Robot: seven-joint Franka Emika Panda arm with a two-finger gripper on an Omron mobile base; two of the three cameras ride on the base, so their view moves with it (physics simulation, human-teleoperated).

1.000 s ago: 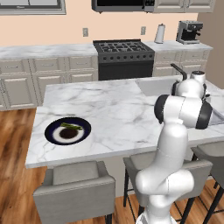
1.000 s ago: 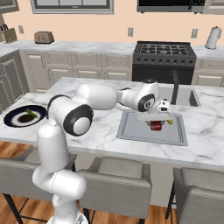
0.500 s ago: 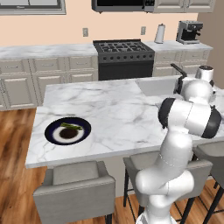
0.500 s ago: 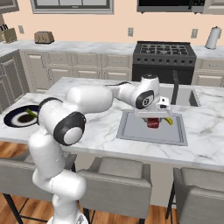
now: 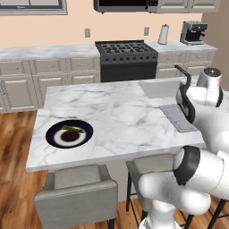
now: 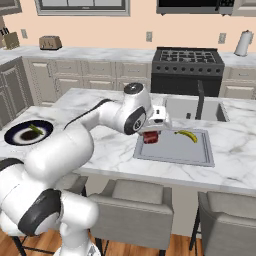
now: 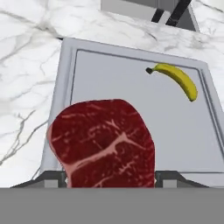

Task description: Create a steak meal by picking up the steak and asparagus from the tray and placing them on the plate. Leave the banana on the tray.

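Left base view: the plate (image 5: 69, 133) sits at the left of the frame on the marble island (image 5: 116, 112), near its front left corner. The asparagus (image 5: 73, 129) lies across the plate's upper part, a thin green stalk over the dark centre. At the right, the tray (image 5: 178, 117) shows as a grey slab partly covered by the white arm. A black stove (image 5: 126, 58) stands against the back wall at upper centre, with a coffee machine (image 5: 193, 32) in the upper right corner. No writing on either can be read.

Right base view: the arm reaches from lower left to the middle of the frame, where the gripper (image 6: 151, 134) holds the steak (image 6: 150, 137) over the tray's (image 6: 175, 148) left edge. The banana (image 6: 187, 135) lies in the tray's upper right part, well apart from the steak. The plate (image 6: 28, 132) is at the far left edge with the asparagus (image 6: 35, 129) on it. A sink (image 6: 196, 108) lies just beyond the tray.

Hand view: the steak (image 7: 105, 142) hangs large in the lower centre, its bottom edge pinched between the two dark fingertips (image 7: 170, 178), which are closed against it. Beneath it lies the tray (image 7: 127, 83), with the banana (image 7: 177, 79) in the upper right. No label or lettering is visible.
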